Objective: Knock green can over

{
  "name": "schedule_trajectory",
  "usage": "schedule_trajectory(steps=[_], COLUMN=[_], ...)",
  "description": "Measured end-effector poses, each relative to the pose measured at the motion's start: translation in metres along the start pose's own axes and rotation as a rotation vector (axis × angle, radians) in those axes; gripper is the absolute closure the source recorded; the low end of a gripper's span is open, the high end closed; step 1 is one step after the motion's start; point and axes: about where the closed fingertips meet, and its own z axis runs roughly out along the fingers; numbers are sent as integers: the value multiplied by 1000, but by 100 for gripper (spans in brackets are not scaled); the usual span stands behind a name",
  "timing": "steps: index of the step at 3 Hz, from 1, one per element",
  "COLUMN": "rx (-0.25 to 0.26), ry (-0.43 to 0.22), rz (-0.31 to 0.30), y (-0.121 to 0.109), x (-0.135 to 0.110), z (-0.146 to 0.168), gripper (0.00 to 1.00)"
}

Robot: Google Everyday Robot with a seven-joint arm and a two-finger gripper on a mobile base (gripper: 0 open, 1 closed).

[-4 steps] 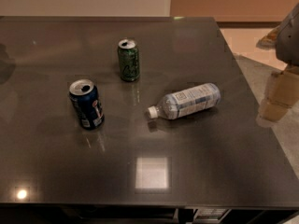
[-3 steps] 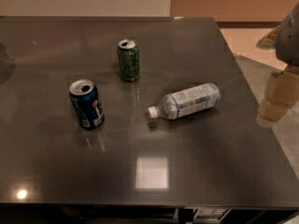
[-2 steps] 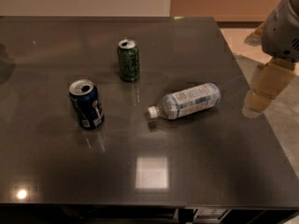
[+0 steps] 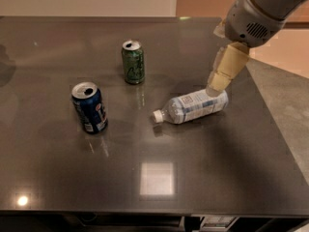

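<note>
**Gripper closing in from the right, green can standing untouched**

Left of the green can [image 4: 133, 62] and nearer the camera, the blue can [image 4: 89, 108] is standing upright on the dark glossy table [image 4: 154, 187], its opened top facing up; its logo is curving round the right side and is hard to read. The green can itself is standing upright toward the far middle of the table, apart from everything else; it is showing a green side with squiggly lettering and a silver top, and is casting a faint reflection in front of itself. Right of the green can and nearer the camera, the clear bottle [image 4: 190, 106] is lying on its side, white cap pointing left. Farther right of the green can, the gripper [image 4: 214, 88] is hanging tip-down at the bottle's base end; it is open, but whether it is touching the bottle cannot be told. The arm [image 4: 256, 13] is running out of the top right corner, cut off there. Since a moment ago the gripper has been coming in from the table's right edge toward the green can; both cans and the bottle are staying where they were.
</note>
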Motion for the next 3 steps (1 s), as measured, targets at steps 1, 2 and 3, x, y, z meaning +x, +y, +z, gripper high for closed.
schedule_trajectory(steps=[1, 2, 3], rx=[-6, -20, -41], ry=[-66, -123, -159], rz=[-7, -2, 3], y=[-21, -41, -56], x=[-38, -74, -104], z=[25, 54, 83], gripper=[0, 0, 0])
